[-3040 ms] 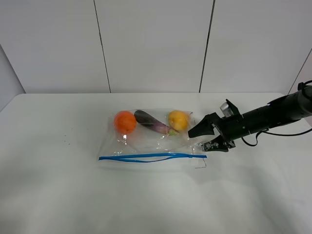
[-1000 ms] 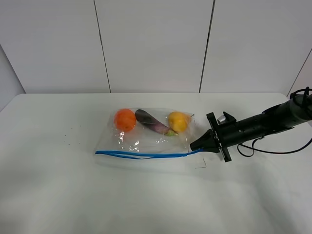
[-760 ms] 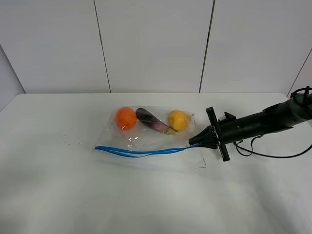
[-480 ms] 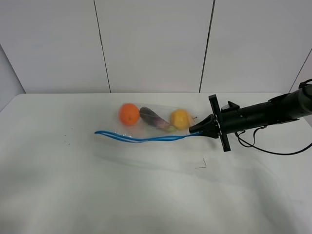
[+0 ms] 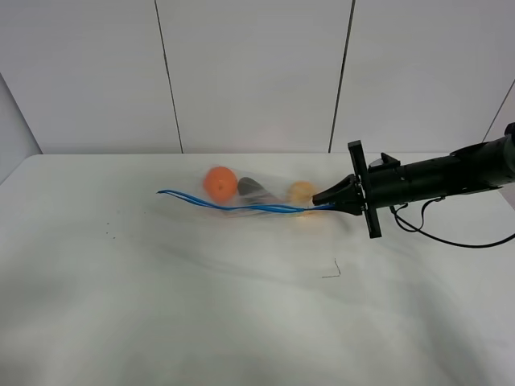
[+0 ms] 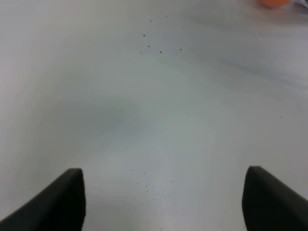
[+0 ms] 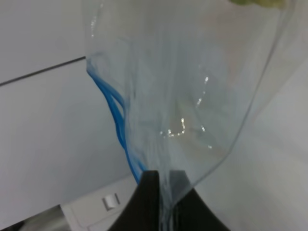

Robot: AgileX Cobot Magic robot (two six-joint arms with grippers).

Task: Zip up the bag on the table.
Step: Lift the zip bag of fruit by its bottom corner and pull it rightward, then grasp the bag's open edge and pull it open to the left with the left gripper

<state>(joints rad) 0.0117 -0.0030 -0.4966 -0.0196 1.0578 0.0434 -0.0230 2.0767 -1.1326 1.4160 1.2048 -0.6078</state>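
Observation:
The clear bag [image 5: 257, 201] rests on the white table [image 5: 161, 305], with its blue seal strip [image 5: 233, 206] lifted and stretched out to the left. An orange fruit [image 5: 218, 183], a dark purple vegetable [image 5: 253, 186] and a yellow fruit [image 5: 302, 192] show through it. My right gripper [image 5: 331, 198] is shut on the bag's right end at the seal strip. In the right wrist view the gripper [image 7: 163, 202] pinches the clear plastic [image 7: 192, 96] beside the blue strip [image 7: 115, 120]. My left gripper [image 6: 163, 202] is open over bare table, out of the high view.
A small thin wire-like scrap [image 5: 332, 272] lies on the table in front of the bag. A white panelled wall [image 5: 249, 72] stands behind the table. Tiny dark specks [image 6: 154, 45] dot the tabletop under the left gripper. A black cable [image 5: 451, 241] trails from the right arm.
My right gripper closed on the bag's right end, then lifted it up and back. The bag's seal edge rose off the table and the seal strip stretched out leftward in the air.

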